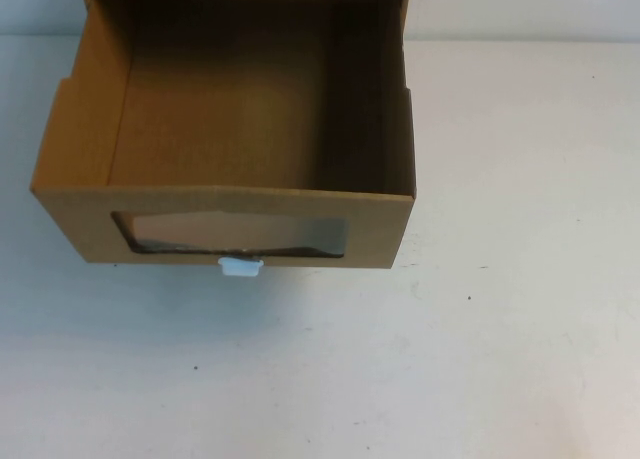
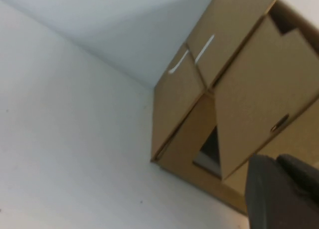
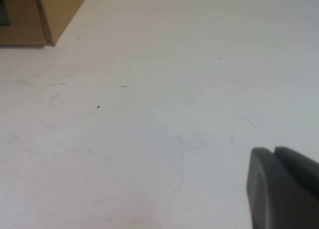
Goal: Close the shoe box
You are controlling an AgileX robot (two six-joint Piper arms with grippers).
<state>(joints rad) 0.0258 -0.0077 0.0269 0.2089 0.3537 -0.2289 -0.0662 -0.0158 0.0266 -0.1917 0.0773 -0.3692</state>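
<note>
Dark gripper parts fill a corner of each wrist view: the left gripper (image 2: pixel 281 194) hangs just beside the shoe box (image 1: pixel 225 139), the right gripper (image 3: pixel 284 189) over bare white table (image 1: pixel 500 329), well apart from it. Whether either is open or clenched cannot be told; neither arm shows in the high view. Pulled out toward the robot at the table's far left, the brown drawer stands empty, its outer sleeve cut off. 1 white pull tab (image 1: pixel 240 268) sits below the clear window (image 1: pixel 232 233).

White table (image 1: pixel 520 279) with the open brown shoe box (image 1: pixel 230 149) directly on it, toward the far-left
</note>
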